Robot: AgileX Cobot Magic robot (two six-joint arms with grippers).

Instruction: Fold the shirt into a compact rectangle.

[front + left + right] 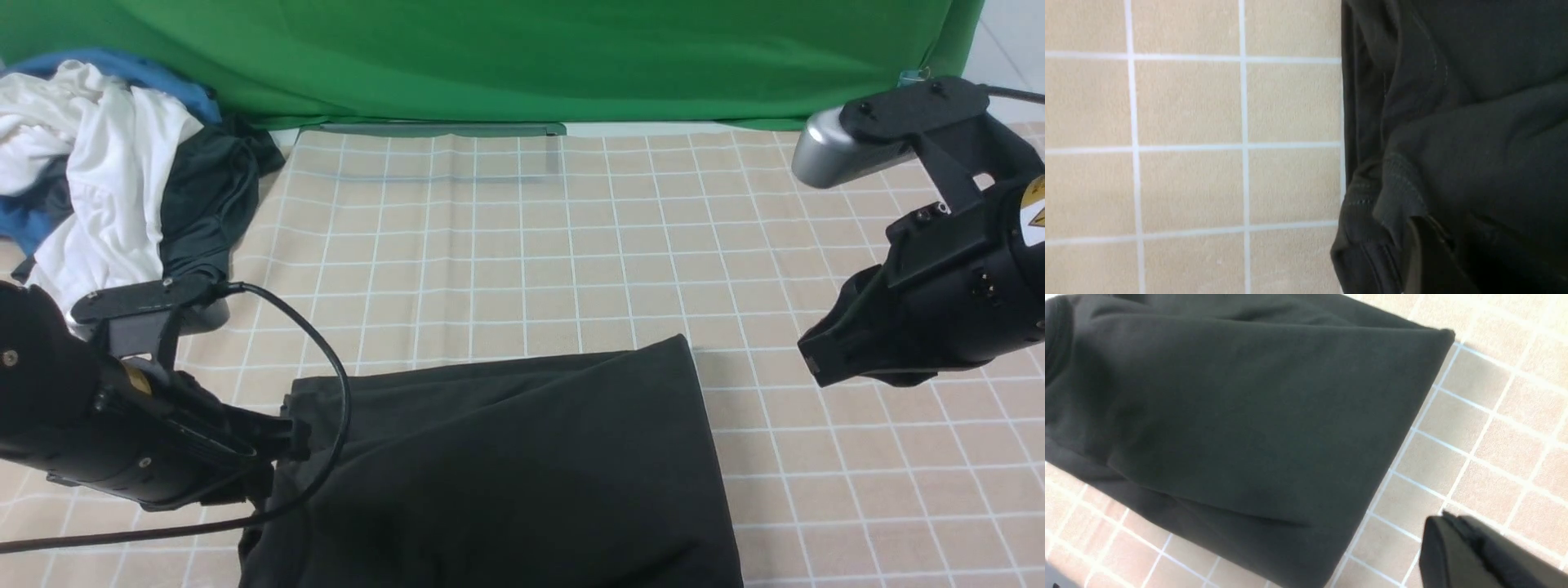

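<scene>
The shirt (506,474) is a very dark green-black slab of folded cloth on the checked table cover, at the near middle; its near end runs out of the front view. My left gripper (295,437) is low at the shirt's left edge, its tips against bunched hem and stitched seams (1372,212). In the left wrist view one finger (1423,261) shows against the dark cloth; the gap between the jaws is too dark to read. My right gripper (812,363) hangs above the table to the right of the shirt (1241,416), shut and empty, its tip (1443,517) over bare squares.
A heap of white (106,163), blue and dark grey clothes (208,196) lies at the back left. A green backdrop (522,57) closes off the far side. The left arm's black cable (331,384) loops over the shirt's left corner. The beige checked cover (522,245) spreads beyond the shirt.
</scene>
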